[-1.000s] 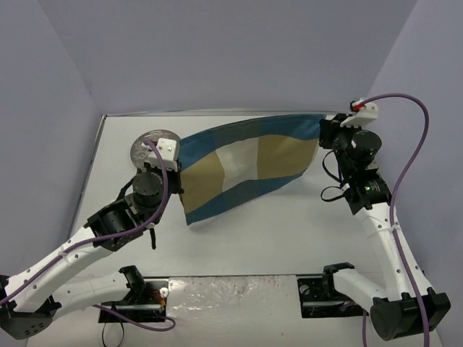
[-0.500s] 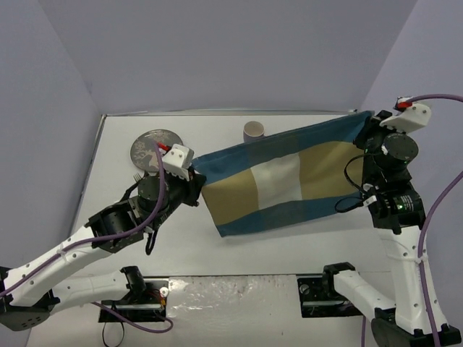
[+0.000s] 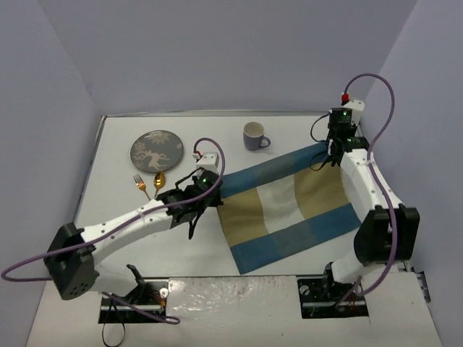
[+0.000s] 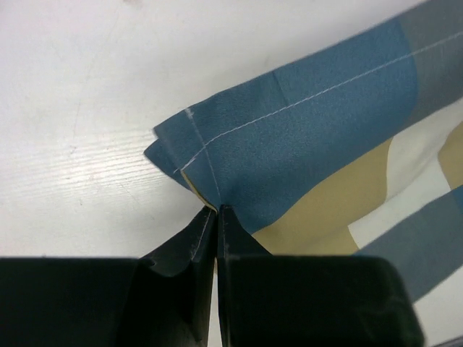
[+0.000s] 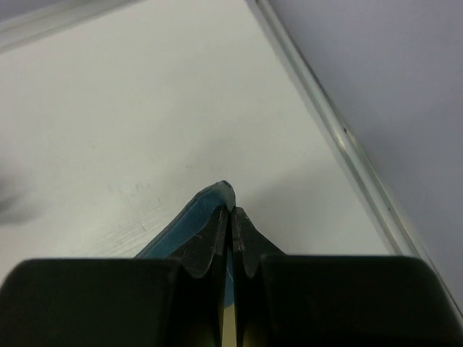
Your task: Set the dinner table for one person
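Note:
The blue-and-beige checked placemat lies spread on the white dinner table, its near part flat and its far edge lifted. My left gripper is shut on the placemat's far left corner, low over the table. My right gripper is shut on the far right corner, close to the table's right rim. A grey patterned plate, a gold fork, a gold spoon and a lilac mug sit at the back left and centre.
The metal rim of the table runs just right of my right gripper, with the purple wall beyond. The arm bases and a foil-covered strip lie at the near edge.
Both grippers have carried the placemat down and toward the near side; it hung stretched in the air and now lies mostly on the table. The mug, fork and spoon have come into view.

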Available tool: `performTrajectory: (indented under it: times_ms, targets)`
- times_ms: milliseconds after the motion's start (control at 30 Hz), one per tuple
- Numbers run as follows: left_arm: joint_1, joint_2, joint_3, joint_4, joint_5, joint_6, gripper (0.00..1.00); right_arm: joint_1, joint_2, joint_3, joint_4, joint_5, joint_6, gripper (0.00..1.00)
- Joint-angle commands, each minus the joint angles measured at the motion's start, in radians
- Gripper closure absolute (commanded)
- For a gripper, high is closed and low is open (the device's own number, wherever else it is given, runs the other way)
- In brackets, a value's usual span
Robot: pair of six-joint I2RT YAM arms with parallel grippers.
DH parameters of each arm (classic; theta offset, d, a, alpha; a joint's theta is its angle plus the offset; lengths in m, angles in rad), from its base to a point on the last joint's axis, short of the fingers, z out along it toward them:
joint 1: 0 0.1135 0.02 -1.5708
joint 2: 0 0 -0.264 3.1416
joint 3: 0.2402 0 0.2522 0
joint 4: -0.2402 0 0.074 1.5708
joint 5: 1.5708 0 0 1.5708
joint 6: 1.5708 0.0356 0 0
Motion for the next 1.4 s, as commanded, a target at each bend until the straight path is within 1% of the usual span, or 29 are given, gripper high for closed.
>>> performTrajectory:
  times_ms: [0, 100, 200, 300, 400, 567, 667, 700, 733, 767, 800, 833, 867, 933, 967, 1000, 1100, 1167, 1233, 1300, 1367]
  targets:
    - [0.127, 0.093, -0.014, 0.106, 0.05, -0.109, 1.0, -0.049, 0.125, -0.005, 0.12, -0.066, 0.016, 1.0]
    - [0.187, 0.196, 0.005, 0.15, 0.098, -0.116, 1.0, -0.049, 0.206, 0.014, 0.145, -0.082, 0.007, 1.0]
    - [0.19, 0.299, 0.075, 0.152, 0.141, -0.106, 1.0, -0.08, 0.284, 0.031, 0.175, -0.096, 0.002, 1.0]
    - [0.191, 0.371, 0.1, 0.164, 0.171, -0.114, 1.0, -0.086, 0.328, 0.046, 0.203, -0.127, -0.001, 1.0]
    - [0.201, 0.438, 0.139, 0.176, 0.162, -0.118, 1.0, -0.09, 0.407, 0.091, 0.21, -0.139, -0.008, 1.0]
    - [0.219, 0.483, 0.197, 0.172, 0.121, -0.122, 1.0, -0.092, 0.518, 0.216, 0.214, -0.174, -0.022, 1.0]
    - [0.228, 0.488, 0.222, 0.166, 0.089, -0.114, 0.94, -0.093, 0.571, 0.295, 0.211, -0.192, -0.022, 0.99]
    - [0.232, 0.49, 0.238, 0.161, 0.081, -0.105, 0.89, -0.093, 0.581, 0.313, 0.207, -0.2, -0.022, 0.97]
    - [0.236, 0.491, 0.253, 0.155, 0.076, -0.096, 0.8, -0.093, 0.587, 0.337, 0.203, -0.209, -0.022, 0.92]
    - [0.24, 0.491, 0.267, 0.145, 0.074, -0.085, 0.7, -0.094, 0.586, 0.358, 0.196, -0.216, -0.021, 0.81]
    - [0.241, 0.489, 0.285, 0.132, 0.071, -0.073, 0.62, -0.096, 0.582, 0.369, 0.184, -0.222, -0.018, 0.65]
    - [0.242, 0.484, 0.297, 0.119, 0.067, -0.063, 0.51, -0.096, 0.573, 0.374, 0.175, -0.227, -0.014, 0.51]
    - [0.242, 0.476, 0.304, 0.108, 0.063, -0.056, 0.39, -0.095, 0.558, 0.372, 0.168, -0.231, -0.01, 0.41]
    - [0.242, 0.454, 0.303, 0.089, 0.053, -0.048, 0.21, -0.098, 0.516, 0.343, 0.16, -0.231, 0.0, 0.31]
    - [0.242, 0.438, 0.301, 0.076, 0.052, -0.042, 0.16, -0.1, 0.484, 0.323, 0.143, -0.24, 0.008, 0.28]
    - [0.242, 0.42, 0.3, 0.06, 0.054, -0.034, 0.14, -0.102, 0.444, 0.298, 0.117, -0.254, 0.016, 0.26]
    - [0.236, 0.385, 0.299, 0.042, 0.108, 0.045, 0.13, -0.11, 0.344, 0.184, 0.094, -0.294, 0.076, 0.24]
    - [0.218, 0.374, 0.305, 0.03, 0.148, 0.098, 0.13, -0.114, 0.261, 0.048, 0.094, -0.31, 0.155, 0.24]
    - [0.2, 0.379, 0.316, 0.02, 0.193, 0.175, 0.13, -0.125, 0.212, -0.054, 0.094, -0.314, 0.223, 0.22]
    - [0.184, 0.394, 0.325, 0.02, 0.236, 0.209, 0.13, -0.135, 0.174, -0.157, 0.096, -0.323, 0.275, 0.21]
    - [0.17, 0.437, 0.347, 0.027, 0.283, 0.235, 0.13, -0.147, 0.16, -0.228, 0.102, -0.308, 0.317, 0.15]
